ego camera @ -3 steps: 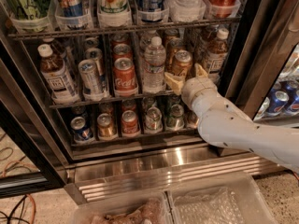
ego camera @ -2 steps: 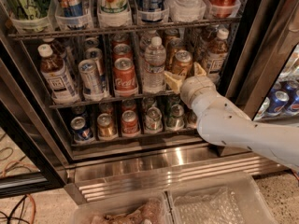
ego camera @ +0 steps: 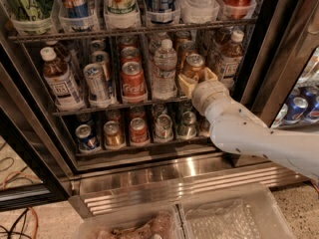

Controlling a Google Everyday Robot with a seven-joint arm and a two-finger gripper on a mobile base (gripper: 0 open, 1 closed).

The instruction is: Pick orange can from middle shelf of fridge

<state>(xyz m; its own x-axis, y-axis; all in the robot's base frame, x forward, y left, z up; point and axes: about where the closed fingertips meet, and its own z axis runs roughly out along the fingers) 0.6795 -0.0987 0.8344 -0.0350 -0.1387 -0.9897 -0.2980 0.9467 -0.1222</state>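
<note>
The orange can (ego camera: 193,65), amber with a silver top, stands on the middle shelf (ego camera: 114,105) of the fridge (ego camera: 259,59), between a clear water bottle (ego camera: 164,68) and a white-capped brown tea bottle (ego camera: 231,56). My gripper (ego camera: 197,80) is at the front of the orange can, reaching in from the right on the white arm (ego camera: 249,133), and it hides the can's lower half. A red cola can (ego camera: 133,81) stands to the left of the water bottle.
A slim silver can (ego camera: 97,85) and another tea bottle (ego camera: 59,78) stand further left on the same shelf. The rack below holds several small cans (ego camera: 138,130). The top shelf (ego camera: 129,31) holds tall cans and bottles. A ribbed steel base (ego camera: 164,176) and plastic bins (ego camera: 234,218) lie below.
</note>
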